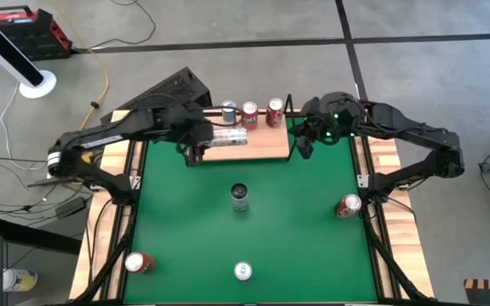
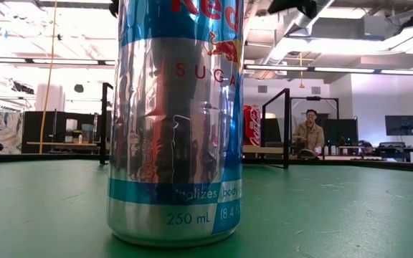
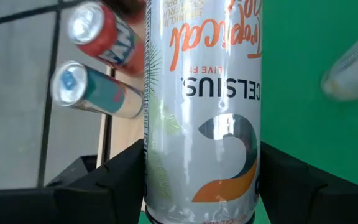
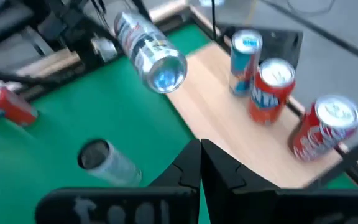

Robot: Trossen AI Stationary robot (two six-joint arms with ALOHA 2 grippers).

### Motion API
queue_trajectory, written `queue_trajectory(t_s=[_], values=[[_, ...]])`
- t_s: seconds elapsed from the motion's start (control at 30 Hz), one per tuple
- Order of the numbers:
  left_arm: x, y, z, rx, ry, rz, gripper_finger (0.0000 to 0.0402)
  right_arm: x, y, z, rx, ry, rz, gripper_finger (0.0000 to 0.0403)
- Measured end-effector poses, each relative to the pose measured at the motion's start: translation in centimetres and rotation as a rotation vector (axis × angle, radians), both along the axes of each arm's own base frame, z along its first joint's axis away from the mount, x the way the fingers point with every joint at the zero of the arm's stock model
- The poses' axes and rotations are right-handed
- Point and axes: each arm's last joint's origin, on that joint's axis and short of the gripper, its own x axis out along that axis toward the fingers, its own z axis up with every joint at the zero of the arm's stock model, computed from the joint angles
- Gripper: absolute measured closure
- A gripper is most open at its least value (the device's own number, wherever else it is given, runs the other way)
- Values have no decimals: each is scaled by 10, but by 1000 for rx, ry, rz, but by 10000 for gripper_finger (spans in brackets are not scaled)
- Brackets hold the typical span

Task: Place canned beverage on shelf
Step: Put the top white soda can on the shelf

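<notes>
Gripping a tall white slim can with orange lettering (image 3: 201, 106) between its two dark fingers, the left gripper (image 1: 207, 140) holds it lying sideways over the left end of the flat light-wood shelf with the thin black wire frame (image 1: 262, 146), at the far edge of the green mat (image 1: 185, 221). The right gripper (image 1: 304, 144) hangs just off the shelf's right end with its fingers (image 4: 219, 165) pressed together and nothing between them. Three cans stand upright in a row along the shelf's far edge: a blue and silver can (image 1: 229, 112), an orange and white can (image 1: 249, 115), and a red can (image 1: 275, 112) nearest the right gripper. On the mat, a dark-topped silver can (image 1: 240, 196) stands near the middle, well apart from the shelf. A red can (image 1: 348, 206) stands near the mat's right edge, another red can (image 1: 139, 263) stands at the near left corner, and a tall blue and silver slim can (image 2: 176, 122) stands at the near edge, filling the low view. Beyond the table in that view, a person (image 2: 310, 132) sits far back in the room.
</notes>
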Motion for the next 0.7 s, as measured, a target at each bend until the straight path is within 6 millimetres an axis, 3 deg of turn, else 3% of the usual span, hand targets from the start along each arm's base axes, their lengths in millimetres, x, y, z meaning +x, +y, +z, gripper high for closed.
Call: queue_trajectory(t_s=[0.27, 0.5, 0.7], values=[[-49, -30, 32, -24, -173, 60, 169, 21, -5, 2, -27, -94, -1, 371], [-87, -49, 26, -42, -261, 95, 169, 50, -19, -11, -13, -122, -60, 370], [-102, -59, 23, -34, -314, 65, 169, 75, -26, -31, 89, -116, -69, 369]])
